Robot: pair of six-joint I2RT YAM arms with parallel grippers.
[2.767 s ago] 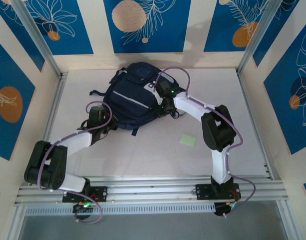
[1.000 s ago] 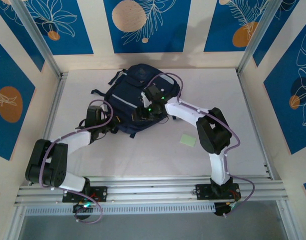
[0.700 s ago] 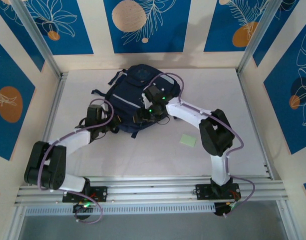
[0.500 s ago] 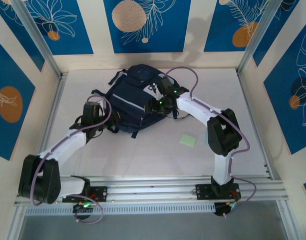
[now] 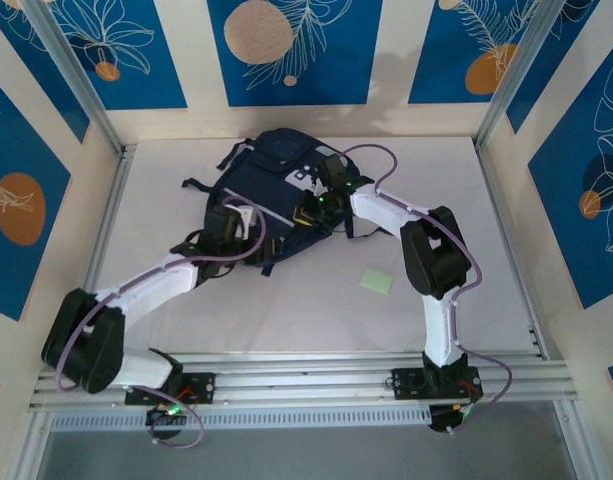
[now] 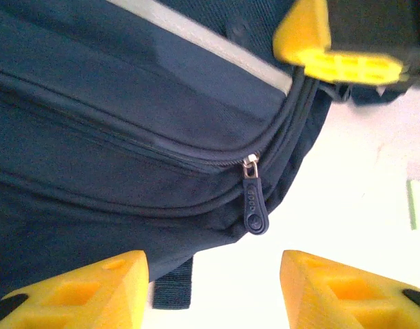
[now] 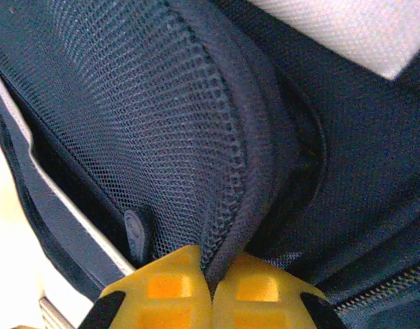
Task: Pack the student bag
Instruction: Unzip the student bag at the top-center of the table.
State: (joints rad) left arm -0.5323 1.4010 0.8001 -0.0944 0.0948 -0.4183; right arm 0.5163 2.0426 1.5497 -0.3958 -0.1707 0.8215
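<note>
The student bag (image 5: 269, 178), dark navy with a light grey stripe, lies on the white table at the back centre. My right gripper (image 5: 309, 210) is at the bag's right side. Its yellow fingers (image 7: 170, 288) are shut on a fold at the rim of the mesh side pocket (image 7: 148, 130); the right gripper (image 7: 211, 274) pinches that seam tightly. My left gripper (image 5: 254, 232) is at the bag's near edge. In its wrist view the left gripper (image 6: 213, 274) is open, with a dark zipper pull (image 6: 254, 205) hanging just beyond the gap and nothing between the fingers.
A pale green sticky note (image 5: 377, 280) lies flat on the table to the right of the bag, near the right arm's elbow. Black straps (image 5: 198, 184) trail off the bag's left side. Aluminium rails and patterned walls border the table.
The left arm swung right to the bag's near edge and its gripper went from shut to open. The right gripper shifted along the bag's right side and closed on the mesh pocket rim.
</note>
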